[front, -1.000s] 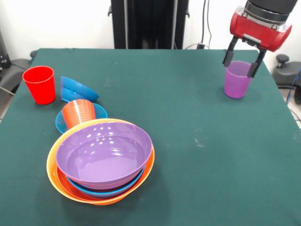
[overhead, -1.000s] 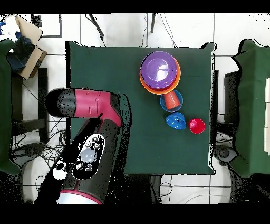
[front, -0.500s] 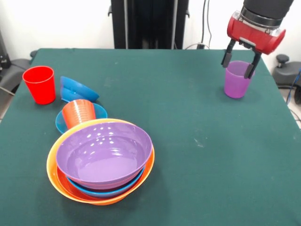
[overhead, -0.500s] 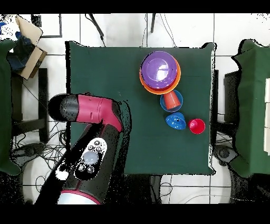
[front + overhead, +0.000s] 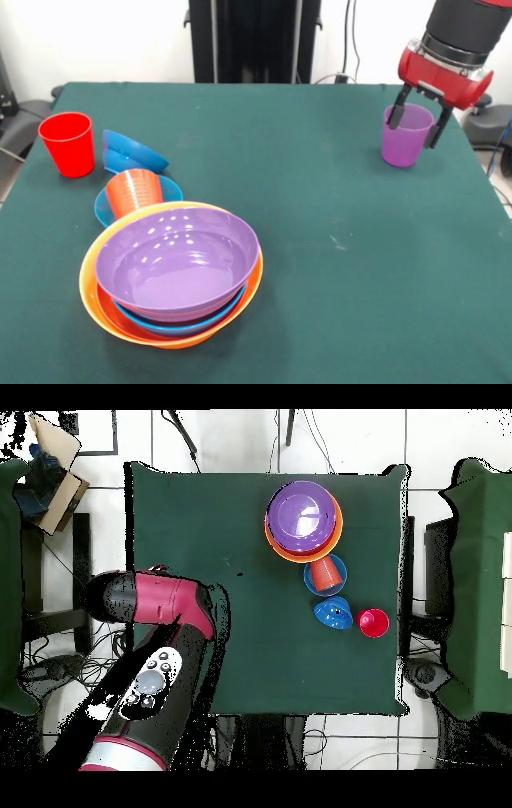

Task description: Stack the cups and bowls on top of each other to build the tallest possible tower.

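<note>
The purple cup (image 5: 404, 149) stands upright at the table's far right. My gripper (image 5: 414, 128) is open, with one finger on each side of the cup's rim. Near the front left, the tower has a purple bowl (image 5: 178, 260) on top. Under it lie a light blue bowl (image 5: 186, 326) and a red-orange one, and the yellow-orange bowl (image 5: 90, 290) is outermost. An orange-red cup (image 5: 134, 192) sits in a small light blue bowl (image 5: 171, 190). A dark blue bowl (image 5: 128, 152) lies tilted beside a red cup (image 5: 68, 142). In the overhead view my arm (image 5: 160, 644) hides the purple cup and the gripper.
The green table (image 5: 304, 240) ends close to the right of the purple cup. In the overhead view, other green tables stand along the sides and a cardboard box (image 5: 50, 469) lies off the table's corner.
The gripper has shifted a little to the right and lower in the front view, so its fingers now flank the purple cup's rim. The cup and the other pieces have not moved.
</note>
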You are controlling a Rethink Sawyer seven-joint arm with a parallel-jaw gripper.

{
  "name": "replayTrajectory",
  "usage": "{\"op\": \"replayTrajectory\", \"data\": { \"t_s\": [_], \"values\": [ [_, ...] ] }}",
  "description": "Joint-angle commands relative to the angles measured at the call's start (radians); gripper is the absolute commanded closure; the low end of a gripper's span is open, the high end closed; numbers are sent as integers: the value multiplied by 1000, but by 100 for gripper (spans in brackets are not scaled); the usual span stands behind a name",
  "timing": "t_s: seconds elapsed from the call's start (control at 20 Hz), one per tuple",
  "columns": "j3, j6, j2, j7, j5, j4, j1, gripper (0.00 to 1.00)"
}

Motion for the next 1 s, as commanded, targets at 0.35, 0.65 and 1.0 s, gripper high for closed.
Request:
{"op": "replayTrajectory", "data": {
  "t_s": [0.35,0.65,1.0],
  "values": [
    [-51,124,115,396,58,-12,118,0],
    [-42,138,107,405,51,-6,111,0],
    [35,50,80,402,93,47,95,0]
  ]
}}
